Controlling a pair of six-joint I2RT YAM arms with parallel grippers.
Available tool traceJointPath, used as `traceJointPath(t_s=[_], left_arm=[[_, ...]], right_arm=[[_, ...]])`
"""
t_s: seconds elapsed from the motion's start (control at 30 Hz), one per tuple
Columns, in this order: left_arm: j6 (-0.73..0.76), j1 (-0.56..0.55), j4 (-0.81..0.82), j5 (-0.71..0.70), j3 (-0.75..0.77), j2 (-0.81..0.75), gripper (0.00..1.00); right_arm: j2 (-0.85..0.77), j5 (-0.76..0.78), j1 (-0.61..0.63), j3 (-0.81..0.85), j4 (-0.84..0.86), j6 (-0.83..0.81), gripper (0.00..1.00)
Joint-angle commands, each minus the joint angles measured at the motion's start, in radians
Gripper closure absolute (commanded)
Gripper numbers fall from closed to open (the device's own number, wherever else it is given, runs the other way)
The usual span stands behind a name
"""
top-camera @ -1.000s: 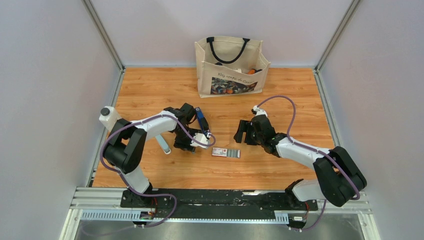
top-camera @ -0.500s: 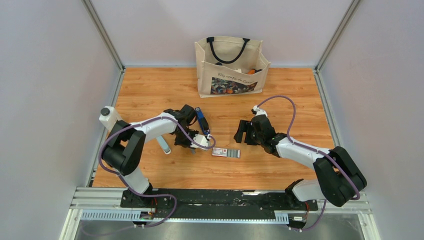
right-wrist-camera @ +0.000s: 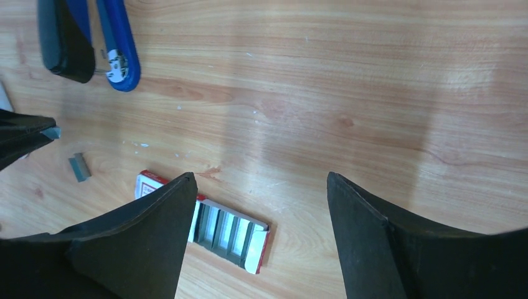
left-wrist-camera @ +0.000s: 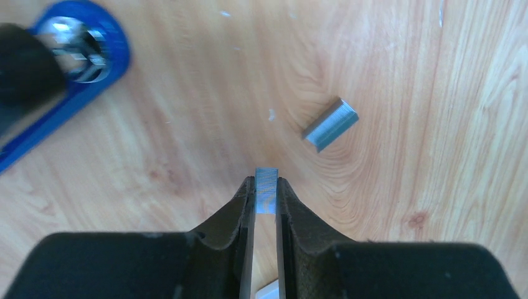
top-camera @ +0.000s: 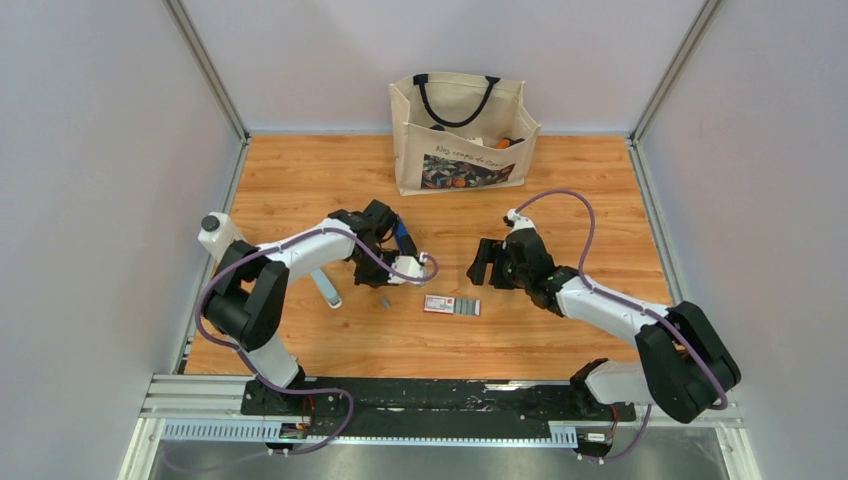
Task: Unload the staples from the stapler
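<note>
The blue stapler [top-camera: 402, 237] lies on the wood, and its blue end [left-wrist-camera: 75, 81] fills the upper left of the left wrist view. My left gripper [left-wrist-camera: 266, 187] is shut on a short silvery strip of staples [left-wrist-camera: 266, 180], which stands up between the fingertips. A second strip of staples [left-wrist-camera: 330, 124] lies loose on the wood just beyond, also visible from above [top-camera: 384, 301]. In the top view my left gripper [top-camera: 380, 283] sits between the stapler and that loose strip. My right gripper [right-wrist-camera: 259, 180] hangs open over the wood, holding nothing.
A white-and-red staple box [top-camera: 452, 305] lies open between the two arms, under my right gripper's left finger [right-wrist-camera: 155, 230]. A pale grey stick-like tool [top-camera: 326, 288] lies beneath my left arm. A canvas tote bag [top-camera: 462, 135] stands at the back.
My left gripper has closed on a strip of staples and shifted slightly towards the stapler. A loose strip now shows on the wood. The right arm has shifted slightly.
</note>
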Motion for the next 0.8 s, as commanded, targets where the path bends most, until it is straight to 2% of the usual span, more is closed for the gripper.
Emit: traceJointPath(t_s=[0.0, 0.1, 0.2, 0.3, 0.4, 0.47, 0.63, 0.7, 0.73, 0.77], left_arm=[[-0.173, 0.004, -0.087, 0.096, 0.159, -0.059, 0.9], [-0.283, 0.031, -0.182, 0.229, 0.296, -0.088, 0.9], [-0.415, 0.061, -0.206, 0.373, 0.387, -0.141, 0.9], [-0.572, 0.103, -0.163, 0.563, 0.424, -0.206, 0.9], [-0.798, 0.158, -0.01, 0.752, 0.396, -0.278, 0.9], [-1.026, 0.195, 0.203, 0.862, 0.329, -0.329, 0.9], [-1.655, 0.235, 0.818, 0.969, 0.159, -0.393, 0.89], [-1.989, 0.242, 1.197, 0.943, 0.027, -0.402, 0.89], [-2.222, 0.242, 1.42, 0.914, -0.021, -0.399, 0.89], [-2.356, 0.244, 1.619, 0.888, -0.05, -0.387, 0.89]], right_arm=[[-0.102, -0.021, 0.002, 0.052, -0.029, -0.057, 0.2], [-0.179, 0.001, 0.002, 0.107, -0.091, -0.104, 0.18], [-0.24, -0.025, 0.002, 0.17, -0.135, -0.141, 0.13], [-0.277, -0.074, 0.004, 0.199, -0.114, -0.131, 0.07], [-0.309, -0.189, 0.004, 0.199, -0.036, -0.132, 0.07], [-0.331, -0.29, 0.004, 0.205, 0.01, -0.134, 0.08], [-0.323, -0.496, 0.005, 0.254, 0.147, -0.048, 0.14], [-0.3, -0.532, 0.016, 0.303, 0.148, -0.022, 0.16], [-0.291, -0.544, 0.023, 0.329, 0.148, -0.014, 0.16], [-0.283, -0.553, 0.036, 0.346, 0.156, -0.01, 0.17]])
